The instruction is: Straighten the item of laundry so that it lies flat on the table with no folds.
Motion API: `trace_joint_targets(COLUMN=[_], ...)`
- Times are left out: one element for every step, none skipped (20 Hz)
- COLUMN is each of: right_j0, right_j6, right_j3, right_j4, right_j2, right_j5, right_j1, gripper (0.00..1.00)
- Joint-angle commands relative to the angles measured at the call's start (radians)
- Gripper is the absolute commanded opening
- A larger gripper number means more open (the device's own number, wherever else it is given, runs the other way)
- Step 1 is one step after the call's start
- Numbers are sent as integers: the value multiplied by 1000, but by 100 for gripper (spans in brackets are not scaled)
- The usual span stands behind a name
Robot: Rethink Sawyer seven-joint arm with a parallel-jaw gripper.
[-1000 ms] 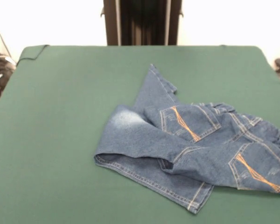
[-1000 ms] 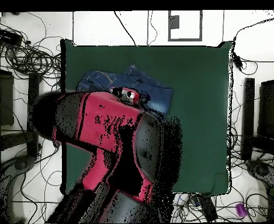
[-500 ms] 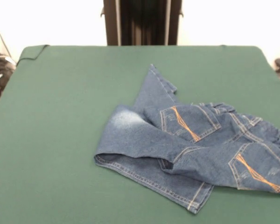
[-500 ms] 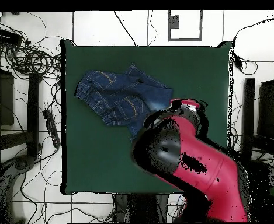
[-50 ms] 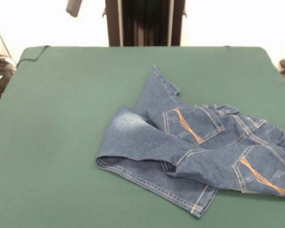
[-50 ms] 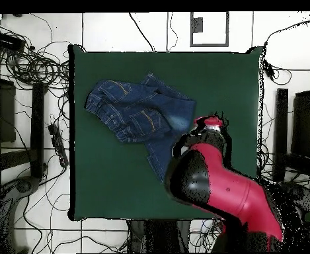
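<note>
One gripper: we see only a dark tip of the gripper at the front view's top edge, high above the cloth; from overhead the red arm hides it, so we cannot tell how its jaws stand.
Arm: from overhead it hangs over the table, its end just beside one trouser leg of the jeans.
Jeans: they lie bunched toward one side of the green cloth, back pockets with tan stitching up; one leg is folded across the other and the waistband end is rumpled.
Step in hand: we judge this the approach before a grasp; nothing is held, and the folds remain.
Next move: it calls for lowering onto a leg hem or cuff and drawing it outward, clear of the overlap.
</note>
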Motion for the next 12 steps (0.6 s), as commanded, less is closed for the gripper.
trace_joint_targets(right_j0=[54,51,47,40,31,21,5,-1,-4,-2,11,23], right_j6=[-2,2,6,1,-3,-11,-20,-25,-31,-31,-24,-17], right_j3=[213,220,227,233,239,247,255,258,258,255,246,237], right_j4=[-122,-131,-140,-150,-161,-171,-181,-191,-201,-211,-219,-228], right_j2=[206,209,212,219,227,238,255,260,262,259,246,233], right_j5=[-72,-72,-73,-63,-52,-40,-25,-19,-15,-25,-49,-72], right_j1=[26,23,21,16,9,3,-4,-3,4,21,47,74], gripper=[100,100,100,100,100,100,100,100,100,100,100,100])
